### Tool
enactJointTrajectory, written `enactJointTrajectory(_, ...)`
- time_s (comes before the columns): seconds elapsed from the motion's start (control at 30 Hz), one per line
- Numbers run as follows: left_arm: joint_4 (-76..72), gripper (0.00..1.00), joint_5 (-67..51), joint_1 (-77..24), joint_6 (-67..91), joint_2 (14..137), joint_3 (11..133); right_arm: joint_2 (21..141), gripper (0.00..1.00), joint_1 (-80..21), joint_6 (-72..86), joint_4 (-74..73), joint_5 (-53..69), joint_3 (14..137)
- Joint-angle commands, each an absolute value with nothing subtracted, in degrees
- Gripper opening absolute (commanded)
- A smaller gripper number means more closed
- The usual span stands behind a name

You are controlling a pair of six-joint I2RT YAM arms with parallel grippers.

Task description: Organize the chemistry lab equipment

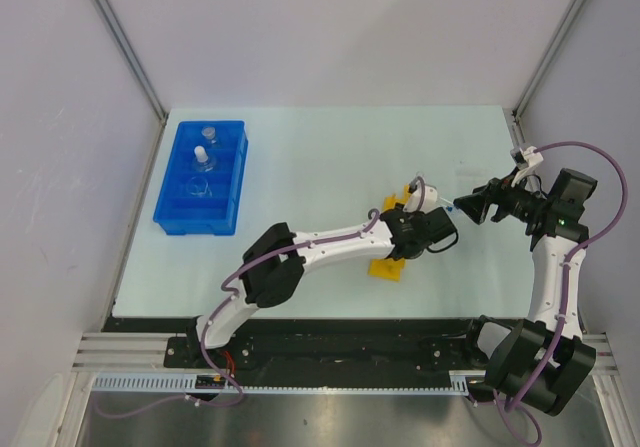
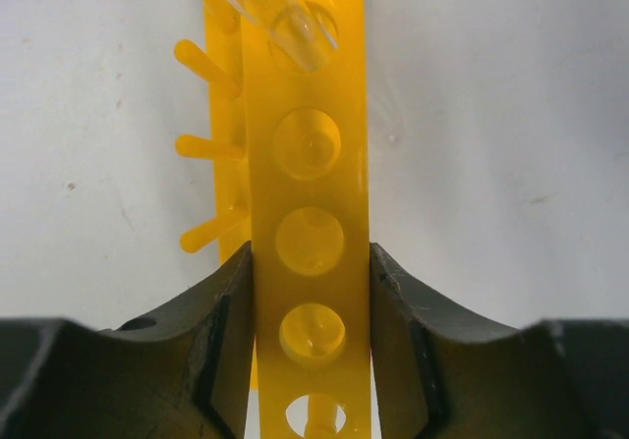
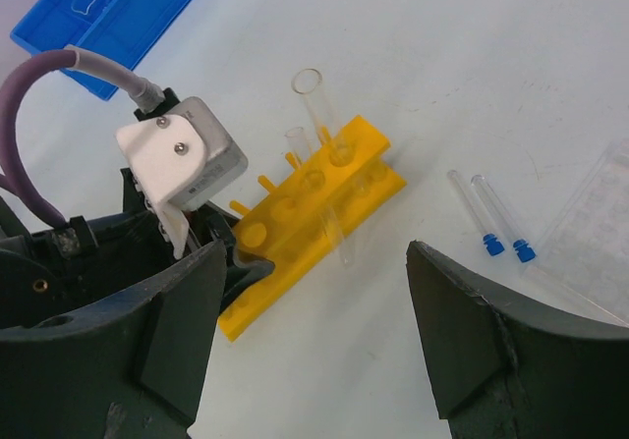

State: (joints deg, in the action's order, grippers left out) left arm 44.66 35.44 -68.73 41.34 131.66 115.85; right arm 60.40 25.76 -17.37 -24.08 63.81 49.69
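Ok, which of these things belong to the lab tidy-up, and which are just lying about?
Job:
tray
flasks in it
rack, clamped by the left gripper
tubes in the rack
two droppers
slide

Lying about:
nothing loose; only rig parts: table, cable, rail

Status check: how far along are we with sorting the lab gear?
Done: flasks sit in the blue tray; two tubes stand in the yellow rack. In hand: left gripper clamps the rack; right gripper is open, empty. Left: two droppers and the slide lie on the table.
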Motion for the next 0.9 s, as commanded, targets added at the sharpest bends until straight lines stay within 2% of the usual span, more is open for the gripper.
enactJointTrajectory(0.0,43.34,0.38,39.46,-66.19,39.99,124.03,107.77,59.68,0.79,26.19,-16.79,-22.94,64.69,49.83)
enactJointTrajectory(0.17,38.51,0.38,37.09,-64.43,37.88,120.15,100.47,59.76,0.79,26.19,-16.79,-23.03,64.86,49.83)
enactJointTrajectory(0.63,30.15,0.38,30.15,-60.38,33.58,113.03,90.71,59.76,0.79,26.54,-16.88,-23.03,65.04,49.83)
enactJointTrajectory(0.73,29.88,0.43,28.66,-59.77,32.43,112.68,90.18,59.59,0.79,26.54,-16.88,-23.03,65.04,49.92)
enactJointTrajectory(0.87,30.23,0.57,26.81,-59.15,31.9,112.94,90.53,59.59,0.79,26.54,-16.88,-23.03,65.04,49.92)
